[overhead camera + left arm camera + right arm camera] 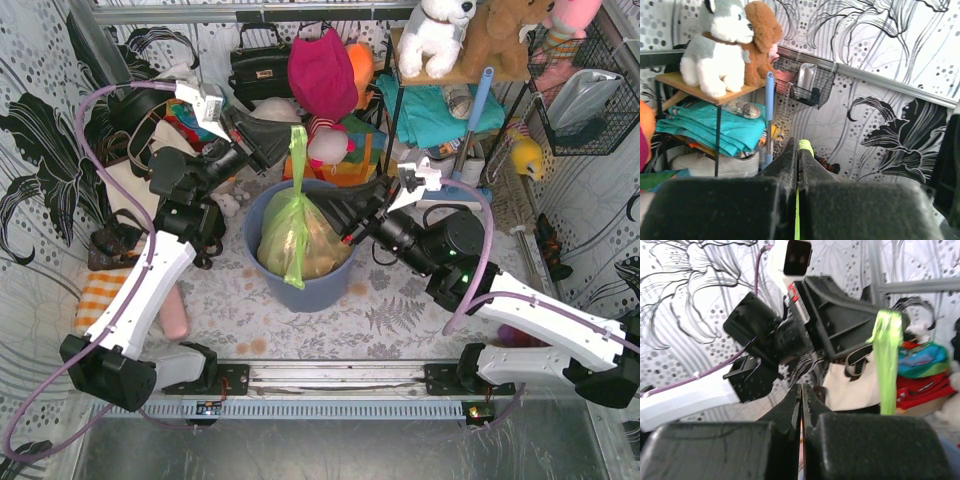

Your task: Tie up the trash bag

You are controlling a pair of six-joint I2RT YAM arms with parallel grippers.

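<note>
Plainly, the trash bag (292,240) sits inside the round blue-grey bin (322,290) at the centre of the counter (400,305). We see only its upper part above the rim, and the tan paper shows through as a blur. One loop handle (298,150) is stretched straight up toward 12 o'clock from the bag. The left fingers (286,154) are closed on that handle near its top, coming in from 10 o'clock. In the left wrist view the loop handle (805,146) peeks out at the tips of the left fingers (797,150), and a thin green line runs down the seam between them. The rest of the bag is out of that view, hidden below the black pads.

The right fingers (342,224) reach in from 3 o'clock, over the bin's rim, to the bag's top just right of the handle's base. In the right wrist view the right fingers (801,390) are pressed shut, seam to seam. We cannot make out whether any plastic is pinched there: the tips are dark and blurred, and in the top view the fingers themselves cover the contact. The right wrist view also shows the stretched loop handle (887,360) at 2 o'clock, its lower end cut off by the right pad, and a cream tote bag (845,385) partly covered behind it.
</note>
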